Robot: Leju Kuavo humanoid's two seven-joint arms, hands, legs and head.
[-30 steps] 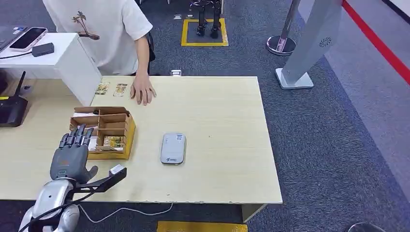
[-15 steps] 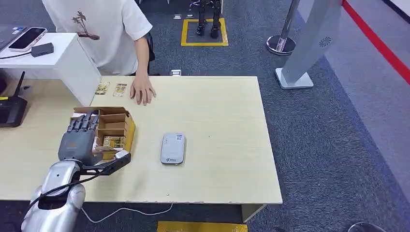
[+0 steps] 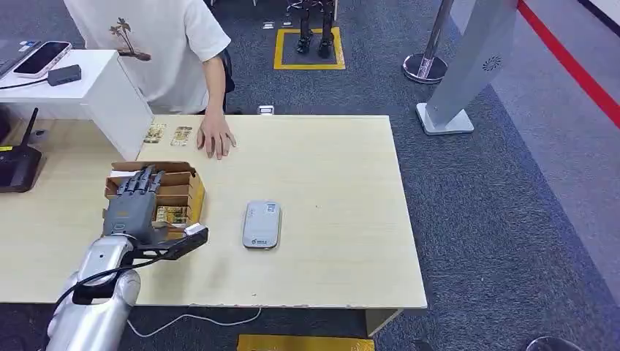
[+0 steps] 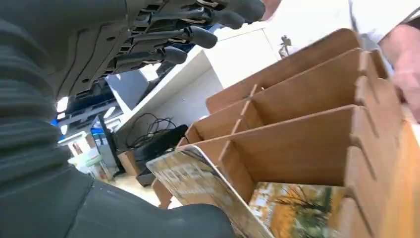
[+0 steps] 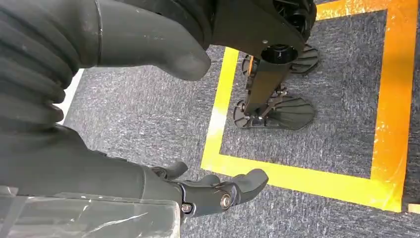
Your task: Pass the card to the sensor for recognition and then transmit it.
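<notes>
An open wooden card box (image 3: pixel 178 196) with several compartments stands on the left of the pale table (image 3: pixel 329 190). My left hand (image 3: pixel 134 203) hovers over its left side, fingers spread and pointing away from me, holding nothing. In the left wrist view the fingers (image 4: pixel 198 34) stretch above the box (image 4: pixel 307 99) and the thumb lies next to a card (image 4: pixel 198 181) leaning in the nearest compartment; another picture card (image 4: pixel 292 203) lies flat beside it. The grey card sensor (image 3: pixel 262 224) lies to the right of the box. My right hand (image 5: pixel 114 168) hangs over the floor, empty, fingers loosely apart.
A person in a white shirt sits at the far edge with a hand (image 3: pixel 216 139) flat on the table, next to two loose cards (image 3: pixel 168 134). A white cabinet (image 3: pixel 95 88) and a black router (image 3: pixel 18 167) are at the left. A cable (image 3: pixel 190 319) hangs at the near edge.
My left hand has moved forward and to the right from the table's near edge until it is over the card box. The person's hand and the sensor have not moved.
</notes>
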